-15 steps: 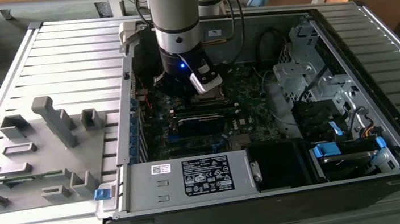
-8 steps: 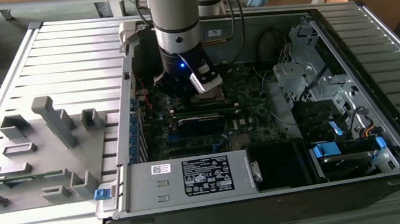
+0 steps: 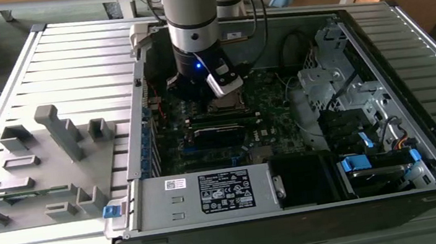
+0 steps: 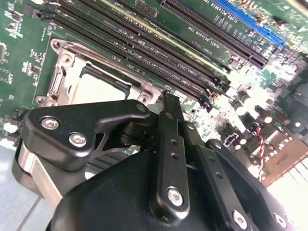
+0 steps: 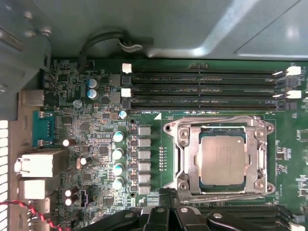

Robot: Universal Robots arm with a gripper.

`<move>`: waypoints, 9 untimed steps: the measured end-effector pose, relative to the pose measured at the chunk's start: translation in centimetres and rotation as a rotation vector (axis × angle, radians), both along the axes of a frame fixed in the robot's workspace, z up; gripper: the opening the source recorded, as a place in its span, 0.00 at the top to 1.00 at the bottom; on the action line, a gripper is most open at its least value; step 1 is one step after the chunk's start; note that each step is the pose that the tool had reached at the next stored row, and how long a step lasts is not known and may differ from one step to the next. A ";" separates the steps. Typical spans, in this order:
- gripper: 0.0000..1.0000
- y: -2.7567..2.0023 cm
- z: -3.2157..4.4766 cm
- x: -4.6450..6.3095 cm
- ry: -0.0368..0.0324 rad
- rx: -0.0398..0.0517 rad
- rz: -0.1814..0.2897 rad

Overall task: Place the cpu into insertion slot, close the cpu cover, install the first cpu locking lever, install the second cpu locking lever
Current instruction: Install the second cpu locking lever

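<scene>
First wrist view gives me the cpu (image 5: 223,159) seated in the insertion slot (image 5: 183,161), with the cpu cover (image 5: 219,126) closed around it. My tool (image 4: 166,108) has its black fingers (image 4: 169,144) pressed together, holding nothing, poised just beside the socket edge above the motherboard (image 5: 96,144).

The chip (image 5: 223,160) is showing a dull silver-grey top, framed by a shiny silver metal cover (image 5: 219,156). The board (image 5: 96,144) around it is showing green, dotted with small teal-capped cylinders (image 5: 118,154), and carrying long black memory slots (image 5: 207,89) with white clips. The gripper (image 4: 166,103) is showing matte black with silver screws. The computer case (image 3: 297,221) is looking black, sitting on a pale grey ribbed table (image 3: 53,67).
</scene>
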State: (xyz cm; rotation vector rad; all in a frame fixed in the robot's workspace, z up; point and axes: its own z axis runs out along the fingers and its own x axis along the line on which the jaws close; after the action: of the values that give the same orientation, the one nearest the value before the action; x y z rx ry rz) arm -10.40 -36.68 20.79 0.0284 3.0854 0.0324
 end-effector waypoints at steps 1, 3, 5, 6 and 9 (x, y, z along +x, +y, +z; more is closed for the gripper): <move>0.89 0.00 0.23 0.0 0.0000 0.0000 0.000; 0.89 0.00 0.67 0.0 0.0000 0.0000 0.000; 0.89 0.00 1.09 0.0 0.0000 0.0000 0.000; 0.89 0.00 1.29 0.0 0.0000 0.0001 0.000; 0.89 0.00 1.89 0.0 0.0000 0.0000 0.000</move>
State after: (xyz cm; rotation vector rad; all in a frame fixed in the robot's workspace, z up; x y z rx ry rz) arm -10.40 -36.68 22.68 0.0283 3.0855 0.0323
